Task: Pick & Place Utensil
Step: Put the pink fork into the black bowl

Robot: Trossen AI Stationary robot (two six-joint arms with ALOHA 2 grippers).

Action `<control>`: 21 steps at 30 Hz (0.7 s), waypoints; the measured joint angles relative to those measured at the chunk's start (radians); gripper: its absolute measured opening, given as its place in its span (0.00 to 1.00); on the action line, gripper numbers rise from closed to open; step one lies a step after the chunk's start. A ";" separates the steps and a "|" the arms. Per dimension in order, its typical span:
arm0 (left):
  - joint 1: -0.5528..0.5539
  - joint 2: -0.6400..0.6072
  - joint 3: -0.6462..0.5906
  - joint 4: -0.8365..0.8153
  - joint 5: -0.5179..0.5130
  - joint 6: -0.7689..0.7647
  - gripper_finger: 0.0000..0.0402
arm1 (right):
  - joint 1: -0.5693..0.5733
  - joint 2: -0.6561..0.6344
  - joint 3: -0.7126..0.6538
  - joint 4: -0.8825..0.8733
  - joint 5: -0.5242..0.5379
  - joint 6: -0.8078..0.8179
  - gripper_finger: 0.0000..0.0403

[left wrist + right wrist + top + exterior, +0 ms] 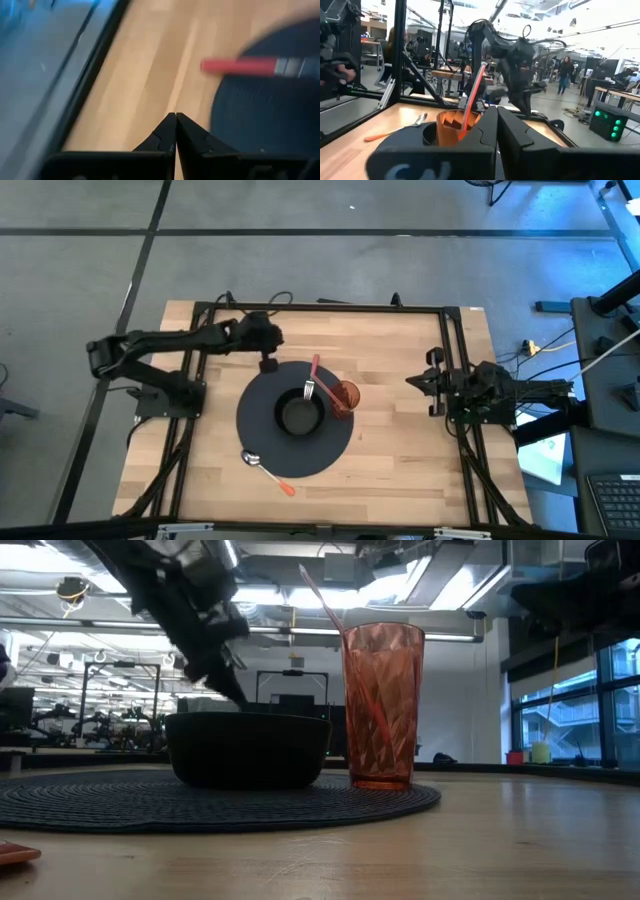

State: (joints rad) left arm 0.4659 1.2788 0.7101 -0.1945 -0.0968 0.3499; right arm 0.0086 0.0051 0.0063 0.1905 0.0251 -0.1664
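Note:
A fork (312, 377) with a red handle leans on the far rim of a black bowl (298, 418). Its tines are in the bowl and its handle (327, 602) slants up toward the far edge. The bowl stands on a dark round placemat (262, 405), with an orange tumbler (345, 398) to its right. A spoon (266, 471) with an orange handle lies on the mat's near edge. My left gripper (268, 364) is shut and empty by the mat's far edge, left of the fork handle (239, 65). My right gripper (418, 383) is shut and empty at the table's right.
A black frame (320, 306) runs along the table's edges. Bare wood (410, 450) lies between the mat and my right arm. Beyond the table the right wrist view shows a workshop with benches and a person (566, 70) far off.

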 joint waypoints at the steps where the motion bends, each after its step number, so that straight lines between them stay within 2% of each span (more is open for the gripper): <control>1: 0.008 0.022 0.000 0.002 0.001 0.088 0.01 | 0.000 0.000 0.000 -0.001 0.000 -0.001 0.02; 6: 0.004 0.132 0.000 0.126 0.001 0.355 0.06 | 0.000 0.000 0.000 0.029 -0.001 -0.001 0.02; 13: 0.015 0.210 0.000 0.318 -0.007 0.733 0.28 | 0.000 0.000 0.000 0.052 0.000 0.001 0.02; 15: 0.024 0.211 0.000 0.367 0.042 0.805 0.35 | 0.000 0.000 0.000 0.051 0.001 -0.003 0.02; 17: 0.037 0.210 0.000 0.401 0.141 0.839 0.40 | 0.000 0.000 0.000 0.052 0.008 -0.025 0.02; 19: 0.058 0.209 0.001 0.411 0.255 0.838 0.43 | 0.000 0.000 0.000 0.052 0.008 -0.046 0.02; 21: 0.086 0.209 0.014 0.409 0.326 0.817 0.44 | 0.000 0.000 0.000 0.056 0.009 -0.056 0.02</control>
State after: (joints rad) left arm 0.5514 1.4876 0.7238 0.2147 0.2293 1.1668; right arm 0.0082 0.0051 0.0063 0.2470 0.0338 -0.2225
